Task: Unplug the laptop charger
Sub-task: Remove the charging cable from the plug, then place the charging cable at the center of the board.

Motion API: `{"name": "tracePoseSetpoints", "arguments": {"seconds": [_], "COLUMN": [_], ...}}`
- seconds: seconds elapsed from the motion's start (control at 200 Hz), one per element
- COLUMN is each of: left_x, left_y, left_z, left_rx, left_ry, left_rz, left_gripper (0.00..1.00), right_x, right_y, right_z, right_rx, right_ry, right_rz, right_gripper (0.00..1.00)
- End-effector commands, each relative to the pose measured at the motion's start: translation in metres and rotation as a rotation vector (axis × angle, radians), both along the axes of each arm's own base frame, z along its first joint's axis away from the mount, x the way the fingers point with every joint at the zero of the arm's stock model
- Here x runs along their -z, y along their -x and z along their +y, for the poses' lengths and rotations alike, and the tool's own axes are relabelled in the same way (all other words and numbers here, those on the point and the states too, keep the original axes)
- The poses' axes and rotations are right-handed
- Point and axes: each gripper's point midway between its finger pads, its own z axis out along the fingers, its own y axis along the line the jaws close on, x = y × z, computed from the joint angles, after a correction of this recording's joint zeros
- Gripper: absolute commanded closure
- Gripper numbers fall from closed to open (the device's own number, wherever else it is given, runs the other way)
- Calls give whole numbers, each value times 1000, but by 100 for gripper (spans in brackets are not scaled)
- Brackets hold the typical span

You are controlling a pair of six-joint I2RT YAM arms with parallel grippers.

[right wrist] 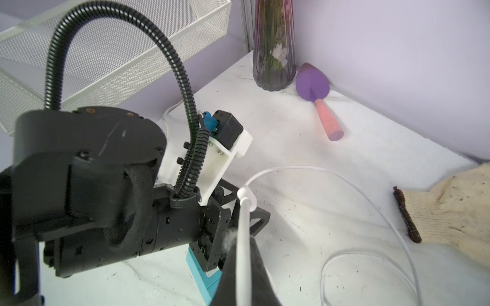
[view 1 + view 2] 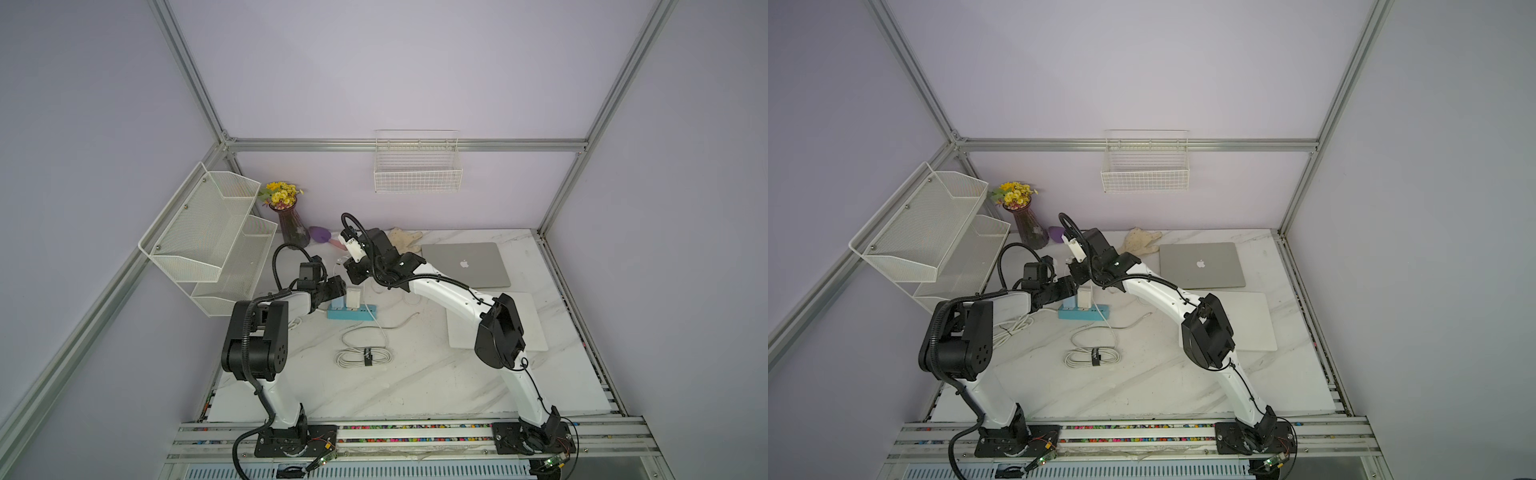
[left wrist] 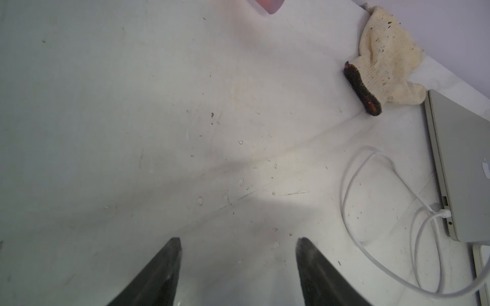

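Observation:
The white laptop charger (image 2: 353, 299) (image 2: 1085, 299) stands plugged into a blue power strip (image 2: 365, 312) (image 2: 1096, 312) (image 1: 202, 275). Its thin white cable (image 1: 243, 254) is pinched in my right gripper (image 1: 241, 237), which is shut on it just above the charger. My left gripper (image 3: 238, 241) (image 2: 338, 291) is open over the strip's left end, beside the charger, with only bare table between its fingers. The closed silver laptop (image 2: 465, 264) (image 2: 1202, 264) (image 3: 461, 172) lies at the back right. The cable's connector (image 3: 445, 212) sits in the laptop's side port.
A bundled white cable (image 2: 365, 357) lies in front of the strip. A vase of flowers (image 2: 293, 224), a purple trowel (image 1: 313, 84) and a knit glove (image 2: 405, 239) line the back edge. A mesh shelf (image 2: 208, 237) hangs left, and a white pad (image 2: 536, 320) lies right.

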Motion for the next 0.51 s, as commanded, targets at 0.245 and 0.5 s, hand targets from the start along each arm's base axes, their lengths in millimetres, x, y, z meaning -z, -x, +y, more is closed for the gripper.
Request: {"name": "tracePoseSetpoints", "arguments": {"seconds": [0.245, 0.5], "left_x": [-24, -28], "left_y": [16, 38], "left_z": [-3, -7], "left_rx": [37, 41], "left_ry": [-19, -11], "left_rz": [-63, -59], "left_gripper": [30, 30], "right_x": [-41, -38], "right_y": [-5, 2], "right_z": [-77, -188], "right_rx": [178, 419], "right_ry": [-113, -213], "right_rz": [-8, 71], "right_gripper": [100, 100]}}
